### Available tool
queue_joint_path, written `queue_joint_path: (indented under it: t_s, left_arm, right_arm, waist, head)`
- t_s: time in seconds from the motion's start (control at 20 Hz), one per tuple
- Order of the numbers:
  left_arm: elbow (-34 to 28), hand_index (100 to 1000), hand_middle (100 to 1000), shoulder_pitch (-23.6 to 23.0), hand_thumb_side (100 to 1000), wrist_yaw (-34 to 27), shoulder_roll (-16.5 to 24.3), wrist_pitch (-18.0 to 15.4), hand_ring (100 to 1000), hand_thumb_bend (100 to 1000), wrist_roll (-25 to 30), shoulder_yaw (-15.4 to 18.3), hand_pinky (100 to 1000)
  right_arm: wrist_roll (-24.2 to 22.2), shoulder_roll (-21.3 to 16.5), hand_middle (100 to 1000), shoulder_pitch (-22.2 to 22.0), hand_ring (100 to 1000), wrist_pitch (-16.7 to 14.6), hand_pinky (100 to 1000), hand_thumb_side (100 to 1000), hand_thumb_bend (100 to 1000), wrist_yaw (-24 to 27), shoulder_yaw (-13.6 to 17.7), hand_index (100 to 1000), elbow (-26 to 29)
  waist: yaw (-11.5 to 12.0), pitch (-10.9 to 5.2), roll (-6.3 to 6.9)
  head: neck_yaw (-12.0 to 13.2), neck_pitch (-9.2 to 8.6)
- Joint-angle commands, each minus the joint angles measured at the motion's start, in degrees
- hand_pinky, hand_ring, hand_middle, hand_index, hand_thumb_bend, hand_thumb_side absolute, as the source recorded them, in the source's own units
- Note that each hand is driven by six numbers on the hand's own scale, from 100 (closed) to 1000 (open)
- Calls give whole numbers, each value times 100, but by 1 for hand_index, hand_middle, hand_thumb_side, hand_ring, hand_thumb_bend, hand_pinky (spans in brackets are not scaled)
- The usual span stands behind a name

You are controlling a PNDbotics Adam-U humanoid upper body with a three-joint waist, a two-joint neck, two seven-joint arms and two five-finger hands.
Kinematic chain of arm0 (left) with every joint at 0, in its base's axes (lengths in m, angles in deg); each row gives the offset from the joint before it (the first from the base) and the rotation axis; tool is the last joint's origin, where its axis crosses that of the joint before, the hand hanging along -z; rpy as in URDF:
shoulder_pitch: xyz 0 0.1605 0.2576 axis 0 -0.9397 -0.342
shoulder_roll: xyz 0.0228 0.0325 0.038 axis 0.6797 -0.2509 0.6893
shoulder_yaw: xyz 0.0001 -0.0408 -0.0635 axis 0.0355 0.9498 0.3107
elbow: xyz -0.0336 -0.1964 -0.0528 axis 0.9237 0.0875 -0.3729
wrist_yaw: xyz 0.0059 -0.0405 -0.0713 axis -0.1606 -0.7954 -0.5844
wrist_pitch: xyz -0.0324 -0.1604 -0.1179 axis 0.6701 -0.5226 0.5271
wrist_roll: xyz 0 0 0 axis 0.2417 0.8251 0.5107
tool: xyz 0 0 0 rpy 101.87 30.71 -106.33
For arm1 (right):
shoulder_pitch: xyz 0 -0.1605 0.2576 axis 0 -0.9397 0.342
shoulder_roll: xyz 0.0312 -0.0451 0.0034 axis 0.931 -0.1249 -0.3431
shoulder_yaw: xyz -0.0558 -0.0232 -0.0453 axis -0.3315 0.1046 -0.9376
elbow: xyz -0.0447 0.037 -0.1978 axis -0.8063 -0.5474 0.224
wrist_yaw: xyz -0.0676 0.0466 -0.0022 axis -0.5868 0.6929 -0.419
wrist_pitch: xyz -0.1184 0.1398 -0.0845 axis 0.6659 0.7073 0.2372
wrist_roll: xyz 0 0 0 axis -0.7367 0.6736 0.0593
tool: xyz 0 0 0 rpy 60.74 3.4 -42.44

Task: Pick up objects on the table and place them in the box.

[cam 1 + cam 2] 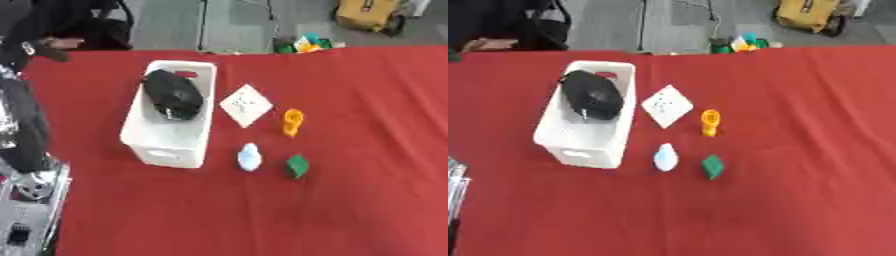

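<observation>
Pouch in box (166,150), objs beside.

One white box (166,145) is sitting on the red worktop (350,200), and one black pouch (173,95) is lying inside it. Four loose things are lying just beside the pouch, outside the box: one white square piece (246,104) nearest it, one orange piece (292,122) beyond that, and, nearer the robot, one pale blue piece (249,157) and one green piece (297,166).
</observation>
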Motion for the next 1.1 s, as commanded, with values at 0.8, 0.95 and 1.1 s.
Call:
queue_joint_path:
  t_s: [0.8,0.95,1.1]
  left_arm:
    - [-94,917,810,25,1000,-30,132,41,813,118,51,-22,455]
    - [-94,917,810,4,1000,-59,162,47,813,118,70,-26,455]
    - [-94,917,809,-12,1000,-57,255,52,813,117,95,-32,455]
  right_arm:
    - [377,-2155,678,-22,643,374,653,1000,259,-551,-417,806,101]
    - [479,-2770,678,-260,643,360,653,1000,259,-697,-497,806,101]
    - [471,-2957,749,-403,736,298,746,1000,394,-804,-617,841,101]
  waist:
    - [-31,-282,-213]
    - [-27,-328,-264]
    - [-80,-348,-372]
  head:
    - [-53,196]
    - [-75,233]
    - [-19,246]
